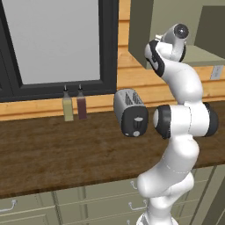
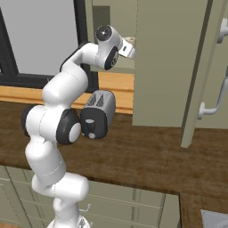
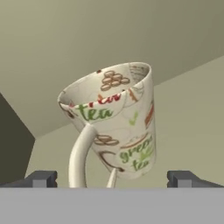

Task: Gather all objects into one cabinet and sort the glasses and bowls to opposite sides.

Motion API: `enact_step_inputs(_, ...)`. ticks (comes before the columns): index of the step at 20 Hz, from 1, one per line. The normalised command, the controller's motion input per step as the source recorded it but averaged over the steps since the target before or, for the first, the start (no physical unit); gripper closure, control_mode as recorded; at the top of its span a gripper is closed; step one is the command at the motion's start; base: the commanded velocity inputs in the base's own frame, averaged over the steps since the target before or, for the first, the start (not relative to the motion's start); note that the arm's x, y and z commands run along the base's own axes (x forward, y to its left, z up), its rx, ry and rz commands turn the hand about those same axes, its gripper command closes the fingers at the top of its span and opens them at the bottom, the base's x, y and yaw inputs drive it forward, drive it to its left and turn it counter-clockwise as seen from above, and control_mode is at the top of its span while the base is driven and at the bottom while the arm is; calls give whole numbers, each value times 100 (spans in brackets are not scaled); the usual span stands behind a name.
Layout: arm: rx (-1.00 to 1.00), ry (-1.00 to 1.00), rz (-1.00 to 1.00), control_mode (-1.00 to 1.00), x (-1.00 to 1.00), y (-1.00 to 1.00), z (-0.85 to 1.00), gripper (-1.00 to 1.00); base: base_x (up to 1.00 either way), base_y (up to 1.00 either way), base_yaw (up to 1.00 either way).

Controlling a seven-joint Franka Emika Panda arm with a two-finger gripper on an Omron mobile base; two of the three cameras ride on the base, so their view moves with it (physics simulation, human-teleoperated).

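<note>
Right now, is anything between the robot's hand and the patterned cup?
Nothing visible. The patterned mug sits straight ahead of the open hand on the cabinet's shelf floor, its handle turned toward the hand.

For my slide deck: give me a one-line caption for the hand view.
Open hand facing a patterned cream mug with a handle, standing on a pale cabinet shelf.

Arm raised high, tool (image 3: 112, 178) jaws spread wide.
</note>
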Motion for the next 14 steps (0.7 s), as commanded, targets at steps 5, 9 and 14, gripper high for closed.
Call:
enact_step_inputs(5,0,5,0,-100,31,0,-4,-100,0,0,0)
enact_step_inputs(9,0,6,-2,-100,39,-1,-8,-100,0,0,0)
enact_step_inputs(14,0,6,-11,-100,50,0,-22,-100,0,0,0)
